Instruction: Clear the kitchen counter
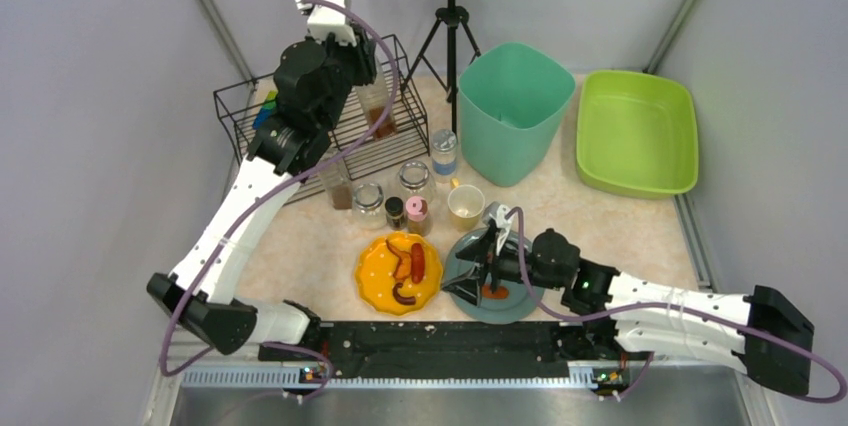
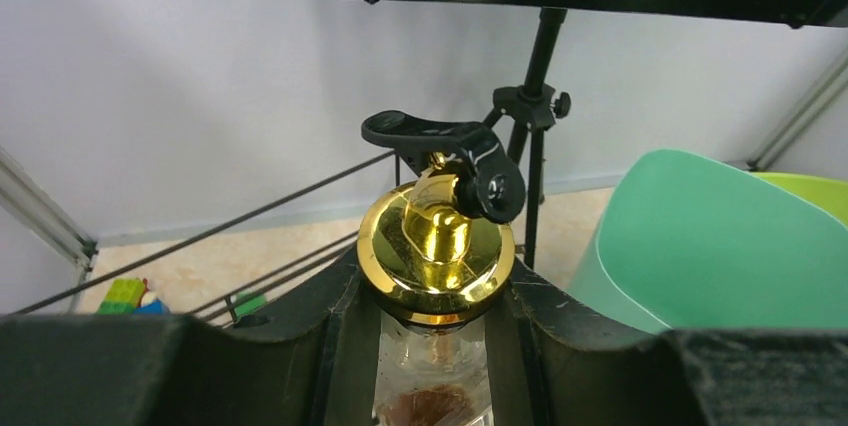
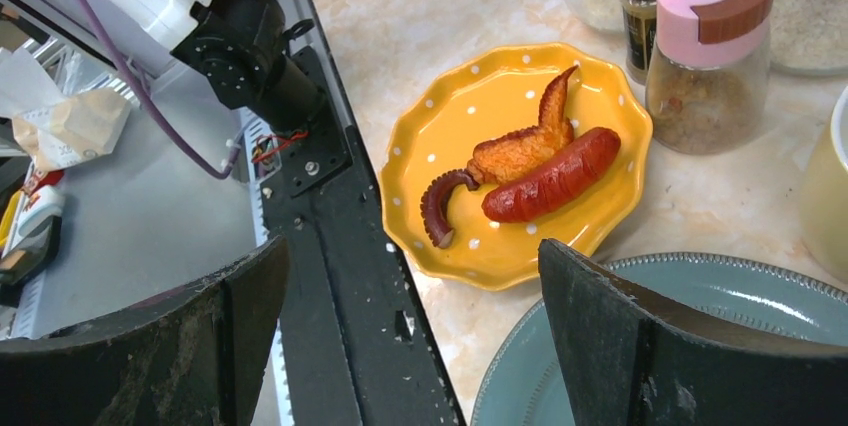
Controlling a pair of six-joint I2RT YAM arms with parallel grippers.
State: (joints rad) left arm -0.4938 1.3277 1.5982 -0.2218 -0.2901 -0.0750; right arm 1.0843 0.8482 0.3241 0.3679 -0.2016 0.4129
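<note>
**Left arm has a bottle at the rack, right arm open over the plates**

The kitchen counter (image 1: 590, 221) is the beige marbled top filling the whole middle of the scene, from the black front rail to the grey walls.

The left gripper (image 2: 432, 291) is reached out to the far left, at the wire rack (image 1: 235, 111). It's clamped on a glass bottle (image 2: 430, 391), one finger pressed on each side just under the gold cap (image 2: 435, 241). There's some brown stuff in the bottle. I honestly can't tell if the bottle is sitting on the rack or lifted off it.

The right gripper (image 3: 412, 246) is near the front, spread wide with nothing between the fingers. It hangs over the left edge of a grey-green plate (image 3: 760, 306).

Just left of that is a yellow plate (image 3: 440, 146) with a sausage (image 3: 555, 181), a chicken wing (image 3: 520, 146) and an octopus tentacle (image 3: 440, 206) on it.

Behind the plates there's a cluster of jars, including a pink-lidded shaker (image 3: 710, 46), plus a cup (image 1: 466, 206). A teal bin (image 1: 515, 111) and a green tub (image 1: 640, 131) sit at the far right.
</note>
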